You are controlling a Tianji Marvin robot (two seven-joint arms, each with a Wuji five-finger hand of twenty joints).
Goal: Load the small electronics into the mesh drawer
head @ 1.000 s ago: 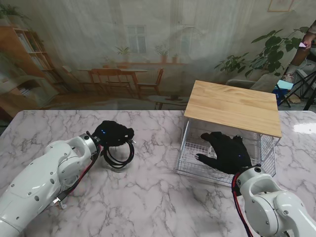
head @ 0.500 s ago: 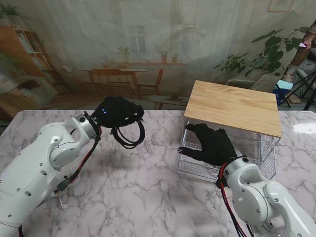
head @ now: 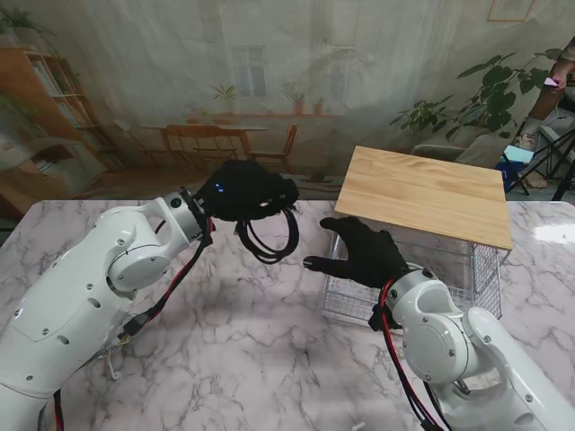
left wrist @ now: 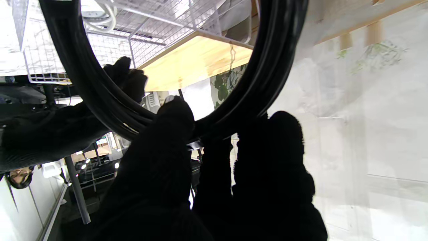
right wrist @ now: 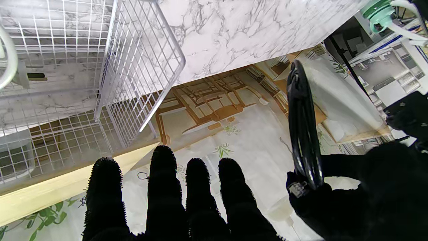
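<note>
The left hand (head: 247,190), in a black glove, was clamped on a coiled black cable (head: 269,238), its fingers (left wrist: 160,157) wrapped over the top of the loop. The coil hung from that hand clear of the white marble tabletop (head: 252,350), just to the left of the white wire-mesh drawer (head: 346,301). In the right wrist view the coil (right wrist: 302,130) appeared edge-on beside the left hand (right wrist: 361,187). The right hand (head: 359,253), also black-gloved, held nothing, with fingers (right wrist: 164,187) straight and spread, hovering over the near left corner of the drawer (right wrist: 110,77). The drawer sat pulled out from under a light wooden top (head: 422,193) on the right side of the tabletop. Something pale lay inside the drawer, too unclear to name.
</note>
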